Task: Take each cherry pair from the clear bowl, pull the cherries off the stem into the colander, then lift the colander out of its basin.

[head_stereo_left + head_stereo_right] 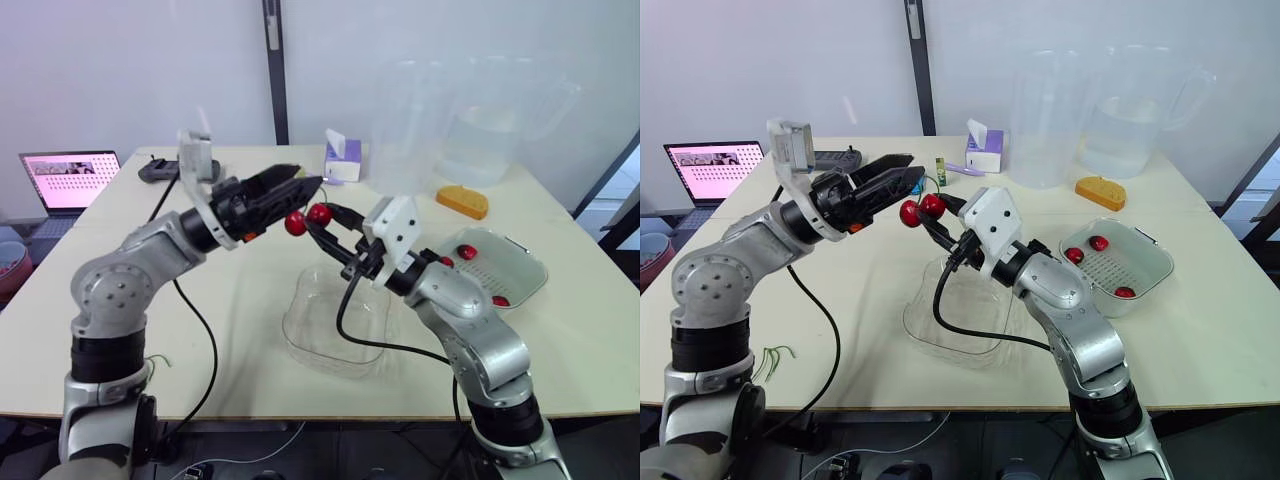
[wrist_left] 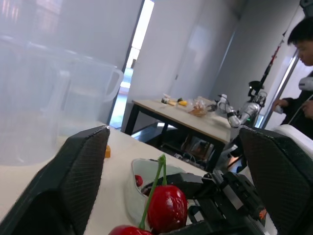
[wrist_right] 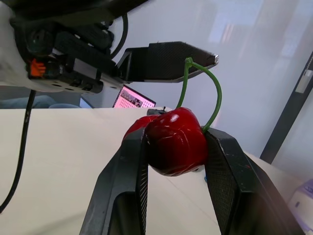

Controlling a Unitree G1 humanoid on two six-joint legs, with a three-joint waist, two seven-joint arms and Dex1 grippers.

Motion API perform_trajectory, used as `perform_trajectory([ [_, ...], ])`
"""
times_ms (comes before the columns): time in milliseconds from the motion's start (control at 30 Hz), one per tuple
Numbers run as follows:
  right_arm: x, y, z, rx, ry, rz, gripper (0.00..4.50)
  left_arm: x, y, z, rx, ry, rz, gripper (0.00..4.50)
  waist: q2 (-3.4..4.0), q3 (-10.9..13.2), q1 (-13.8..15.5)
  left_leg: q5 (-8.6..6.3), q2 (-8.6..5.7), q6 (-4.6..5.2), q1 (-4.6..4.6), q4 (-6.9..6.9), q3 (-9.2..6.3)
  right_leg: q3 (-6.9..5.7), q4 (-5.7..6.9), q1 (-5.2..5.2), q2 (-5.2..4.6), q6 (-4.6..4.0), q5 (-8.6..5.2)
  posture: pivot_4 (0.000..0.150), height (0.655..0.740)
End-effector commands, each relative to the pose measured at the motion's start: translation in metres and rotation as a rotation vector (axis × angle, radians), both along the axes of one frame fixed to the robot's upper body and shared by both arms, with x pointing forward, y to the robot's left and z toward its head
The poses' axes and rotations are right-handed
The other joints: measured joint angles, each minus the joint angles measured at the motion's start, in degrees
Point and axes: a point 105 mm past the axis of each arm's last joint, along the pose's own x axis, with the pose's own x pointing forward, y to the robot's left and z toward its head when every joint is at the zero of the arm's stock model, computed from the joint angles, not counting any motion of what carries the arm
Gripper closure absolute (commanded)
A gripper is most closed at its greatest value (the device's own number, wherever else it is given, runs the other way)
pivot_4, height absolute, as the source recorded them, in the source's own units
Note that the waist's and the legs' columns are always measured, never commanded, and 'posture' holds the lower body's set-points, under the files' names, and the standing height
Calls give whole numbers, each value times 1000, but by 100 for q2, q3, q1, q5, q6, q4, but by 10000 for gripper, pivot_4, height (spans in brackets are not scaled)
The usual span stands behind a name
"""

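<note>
Stem-pull step, I'd say: your right gripper (image 3: 177, 139) is clamped on one cherry of the cherry pair (image 1: 921, 210) above the clear bowl (image 1: 300, 300), left gripper (image 1: 917, 165) gapes wide beside the stem, so next close left there and pull over the colander (image 1: 1135, 262).

Silver arms (image 1: 110, 290), black cables (image 1: 203, 335), white wrist mounts (image 1: 393, 222), black jaws.

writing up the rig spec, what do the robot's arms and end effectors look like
The left arm and right arm are silver metal with rounded joints and black bands. A white block sits on each wrist, with a black cable trailing off. The left end effector and right end effector each have two black textured fingers.
</note>
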Motion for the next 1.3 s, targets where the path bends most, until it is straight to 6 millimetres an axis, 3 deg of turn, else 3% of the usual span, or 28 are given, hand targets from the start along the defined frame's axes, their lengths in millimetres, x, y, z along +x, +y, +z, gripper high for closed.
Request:
perform_trajectory([
  [33,-13,3,17,22,-70,28,29330,-3,-5,6,52,-77,0,11319,0,0,-2,0,0,0,0,0,0,0,0,0,0,0,0,1500,7400],
  [433,-11,2,17,7,-74,29,29330,-1,-5,2,62,-101,12,11319,0,0,-1,0,0,0,0,0,-1,0,0,0,1,0,0,1500,7400],
  [533,-12,3,17,3,-80,29,29330,-2,-4,-1,55,-88,2,19486,0,0,-2,0,0,0,0,0,-1,0,0,0,1,0,0,1500,7400],
  [700,-13,3,17,7,-75,33,29330,-2,-2,2,-10,-66,-9,41928,0,0,-1,0,0,0,0,0,-1,0,0,0,1,0,0,1500,7400],
  [733,-13,3,17,8,-75,34,29330,-1,-1,2,-13,-62,-10,44574,0,0,-1,0,0,0,0,1,-1,0,0,0,1,0,0,1500,7400],
  [833,-13,3,16,8,-64,38,29330,-1,-2,0,-7,-55,-14,44574,0,0,-2,0,0,0,0,1,-1,0,0,0,1,0,0,1500,7400],
  [933,-12,3,16,-7,-65,32,20965,0,-3,-1,-3,-51,-15,45000,0,0,-2,0,0,0,0,1,-1,0,0,0,1,0,0,1500,7400],
  [1067,-8,-3,16,-41,-75,4,1297,1,-2,-3,19,-52,-13,45000,0,0,0,0,0,0,0,2,-1,0,0,1,1,0,0,1500,7400],
  [1300,-11,-31,23,87,164,167,318,1,6,-2,62,-64,-24,45000,0,0,3,0,0,1,0,2,-2,-1,-1,3,1,0,0,1500,7400],
])
